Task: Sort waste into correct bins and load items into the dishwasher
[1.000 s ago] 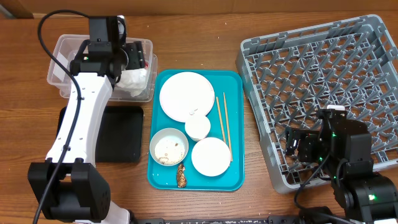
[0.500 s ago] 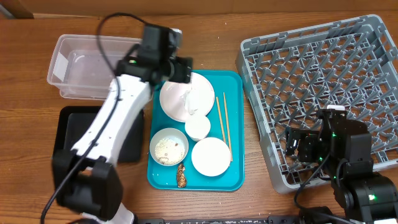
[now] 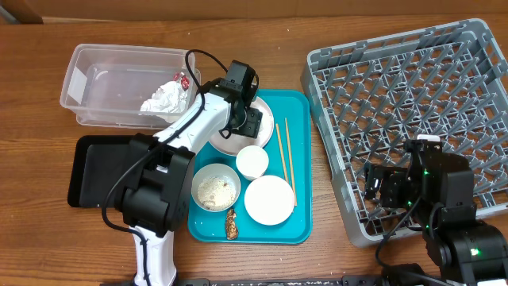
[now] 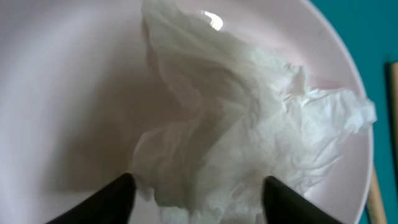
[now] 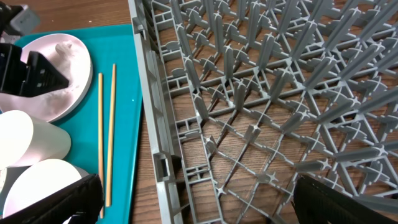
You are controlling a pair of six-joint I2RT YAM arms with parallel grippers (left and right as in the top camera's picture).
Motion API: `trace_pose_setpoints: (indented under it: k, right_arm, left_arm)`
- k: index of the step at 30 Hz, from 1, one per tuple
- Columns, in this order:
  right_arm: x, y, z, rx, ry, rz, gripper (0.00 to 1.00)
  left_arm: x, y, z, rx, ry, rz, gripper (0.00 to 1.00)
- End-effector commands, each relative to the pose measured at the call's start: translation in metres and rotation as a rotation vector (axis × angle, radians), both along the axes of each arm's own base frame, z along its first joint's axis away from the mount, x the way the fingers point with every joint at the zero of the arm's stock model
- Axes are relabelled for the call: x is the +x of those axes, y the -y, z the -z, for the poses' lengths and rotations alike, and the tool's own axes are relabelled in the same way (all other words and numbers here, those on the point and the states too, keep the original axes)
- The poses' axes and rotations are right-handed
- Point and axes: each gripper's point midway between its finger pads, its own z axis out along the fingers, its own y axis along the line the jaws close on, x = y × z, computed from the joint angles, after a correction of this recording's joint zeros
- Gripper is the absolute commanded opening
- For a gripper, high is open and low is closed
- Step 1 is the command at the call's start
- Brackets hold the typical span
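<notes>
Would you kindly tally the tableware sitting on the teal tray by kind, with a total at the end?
Plate: 1
Bowls: 2
Cup: 1
Chopsticks: 2
Total: 6

surface: brown wooden table (image 3: 333,262) | grain: visible | light: even, soft shadows

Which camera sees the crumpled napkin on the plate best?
The left wrist view: the napkin fills it, close up on the plate. The right wrist view catches only a small bit; overhead, the left arm hides it.
</notes>
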Motion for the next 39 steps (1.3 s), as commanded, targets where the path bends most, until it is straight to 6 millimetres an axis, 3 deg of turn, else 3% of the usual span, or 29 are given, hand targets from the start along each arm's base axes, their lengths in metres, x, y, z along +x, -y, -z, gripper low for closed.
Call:
trace_pose_setpoints:
  k: [1, 3, 4, 8, 12, 16, 19, 23, 25, 27, 28, 30, 34, 39]
  right_arm:
    - [0.002, 0.003, -0.013, -0.001, 0.038, 0.013, 1.0]
    - [0.002, 0.003, -0.013, -0.001, 0.038, 0.014, 1.0]
    - [0.002, 0.003, -0.013, -0.001, 0.038, 0.014, 1.0]
    - [0.002, 0.003, -0.013, -0.001, 0.037, 0.014, 1.0]
    - [0.002, 0.003, -0.013, -0.001, 0.038, 0.013, 1.0]
    - [0.002, 0.003, -0.013, -0.001, 0.037, 0.014, 1.0]
    - [0.002, 0.003, -0.013, -0.001, 0.037, 0.013, 1.0]
    - [0.002, 0.003, -0.013, -0.001, 0.038, 0.013, 1.0]
    - [0.002, 0.003, -0.013, -0.001, 0.037, 0.013, 1.0]
    - [0.002, 0.003, -0.013, -0.001, 0.037, 0.013, 1.0]
    - [0.002, 0.003, -0.013, -0.001, 0.037, 0.013, 1.0]
    - [0.002, 0.003, -0.013, -0.001, 0.037, 0.013, 1.0]
    - [0.002, 0.003, -0.013, -0.001, 0.037, 0.013, 1.0]
    - [0.001, 0.003, -0.012, -0.001, 0.034, 0.013, 1.0]
  left_arm:
    - [-0.001, 0.003, 0.0, 0.006, 0.0, 0.004, 0.4]
    - [0.0, 0.002, -0.003, 0.006, 0.007, 0.007, 0.05]
    - [0.0, 0.002, -0.005, 0.004, 0.01, 0.004, 0.04]
    - [0.006, -0.005, -0.031, -0.013, 0.055, -0.013, 0.04]
    - [0.021, -0.031, -0.08, -0.012, 0.17, -0.078, 0.04]
    - [0.035, -0.08, -0.133, 0.012, 0.308, -0.192, 0.04]
    - [0.042, -0.126, -0.161, 0.052, 0.388, -0.301, 0.04]
    - [0.048, -0.173, -0.17, 0.069, 0.42, -0.405, 0.05]
    - [0.048, -0.19, -0.167, 0.078, 0.411, -0.441, 0.22]
    - [0.048, -0.2, -0.163, 0.08, 0.4, -0.462, 0.26]
    - [0.048, -0.201, -0.162, 0.073, 0.395, -0.464, 0.27]
    - [0.048, -0.197, -0.162, 0.041, 0.387, -0.452, 0.42]
    - [0.043, -0.172, -0.161, -0.063, 0.348, -0.392, 0.49]
    - [0.014, -0.138, -0.153, -0.121, 0.223, -0.315, 0.57]
